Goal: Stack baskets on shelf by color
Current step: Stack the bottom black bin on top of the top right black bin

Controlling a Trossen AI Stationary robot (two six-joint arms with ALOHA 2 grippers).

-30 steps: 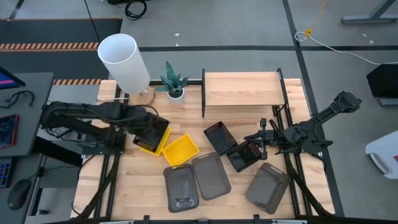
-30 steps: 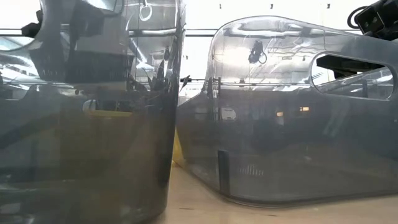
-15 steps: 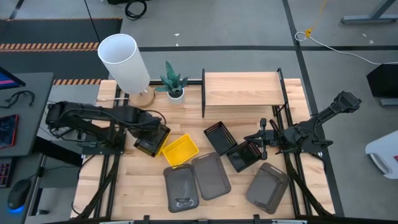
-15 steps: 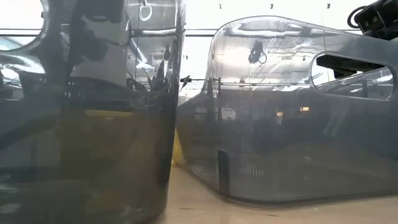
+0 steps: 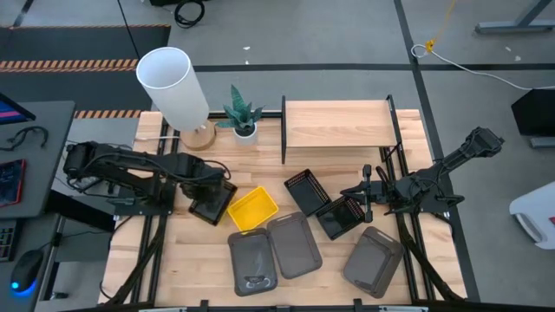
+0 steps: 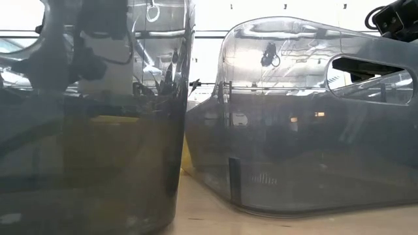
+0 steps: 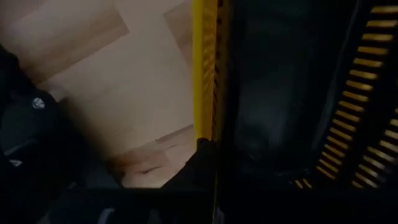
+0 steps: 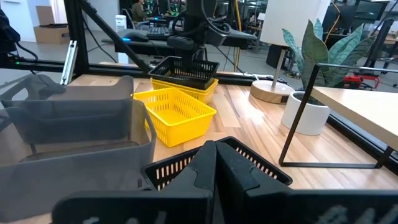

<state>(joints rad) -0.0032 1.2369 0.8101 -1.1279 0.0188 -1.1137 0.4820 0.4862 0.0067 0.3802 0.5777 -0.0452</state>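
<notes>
My left gripper (image 5: 212, 191) is shut on a black mesh basket (image 5: 210, 206) that sits nested in a yellow basket (image 8: 186, 87) near the table's left side. A second yellow basket (image 5: 252, 209) rests on its base just to the right. Two more black baskets (image 5: 305, 191) (image 5: 340, 217) lie mid-table. My right gripper (image 5: 357, 199) hovers shut over them, its fingers (image 8: 214, 163) above one black rim. Three grey baskets (image 5: 253, 260) (image 5: 295, 245) (image 5: 375, 260) stand along the near edge. The shelf (image 5: 338, 126) stands at the far side. My left gripper holds the black basket by its upper rim (image 8: 200, 62) on the side away from the right arm, coming from above with fingers pointing down. In the left wrist view a finger (image 7: 200, 163) lies at the yellow rim (image 7: 203, 74) beside the black wall. The basket sits level in the yellow one.
A white lamp (image 5: 173, 82) and a potted plant (image 5: 241, 113) stand at the far left of the table, beside the shelf. Two grey baskets (image 6: 91, 143) (image 6: 307, 117) fill the low view. Bare wood shows left of the held stack.
My left gripper has moved down and toward the near edge, carrying the black basket. The basket was tilted up above the yellow one; now it sits level, nested in it, with only a yellow edge showing. The right arm has kept still.
</notes>
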